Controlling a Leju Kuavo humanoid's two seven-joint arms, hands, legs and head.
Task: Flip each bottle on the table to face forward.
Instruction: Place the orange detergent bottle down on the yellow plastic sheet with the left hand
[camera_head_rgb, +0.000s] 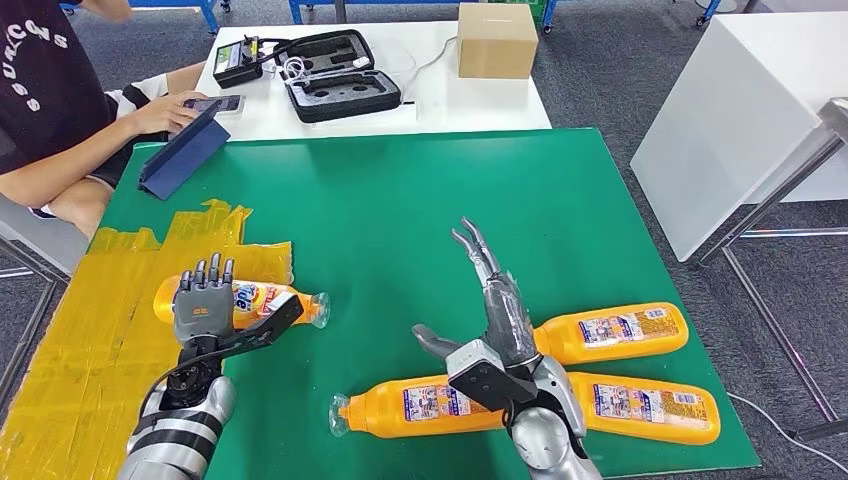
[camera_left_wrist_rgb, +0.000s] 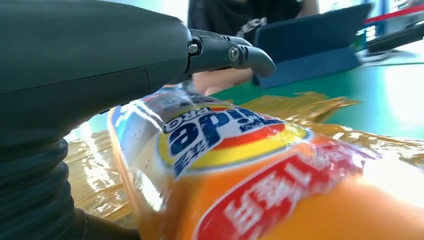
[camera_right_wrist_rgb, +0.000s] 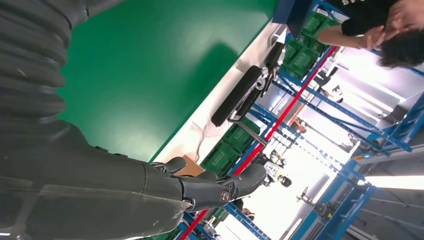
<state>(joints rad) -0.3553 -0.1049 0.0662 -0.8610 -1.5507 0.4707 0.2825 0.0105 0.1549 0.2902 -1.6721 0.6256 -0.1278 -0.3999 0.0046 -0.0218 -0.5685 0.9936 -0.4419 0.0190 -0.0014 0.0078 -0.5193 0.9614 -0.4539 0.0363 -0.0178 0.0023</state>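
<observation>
An orange bottle (camera_head_rgb: 262, 301) lies on its side on the yellow tape, cap toward the right, its colourful front label up. My left hand (camera_head_rgb: 203, 300) sits over its base end with fingers stretched out; in the left wrist view a finger (camera_left_wrist_rgb: 235, 52) reaches straight above the bottle (camera_left_wrist_rgb: 250, 165) with a gap under it. Three more orange bottles lie at the front right with white back labels up: one (camera_head_rgb: 425, 403) with its cap pointing left, one (camera_head_rgb: 612, 330) behind it, one (camera_head_rgb: 645, 406) nearest the edge. My right hand (camera_head_rgb: 495, 310) hovers open above them, holding nothing.
The green mat (camera_head_rgb: 400, 200) covers the table, with yellow tape (camera_head_rgb: 90, 340) at its left. A seated person (camera_head_rgb: 60, 110) uses a phone beside a blue tablet case (camera_head_rgb: 185, 150). Behind lie a black foam case (camera_head_rgb: 340, 75) and a cardboard box (camera_head_rgb: 497, 40). A white table (camera_head_rgb: 740, 110) stands to the right.
</observation>
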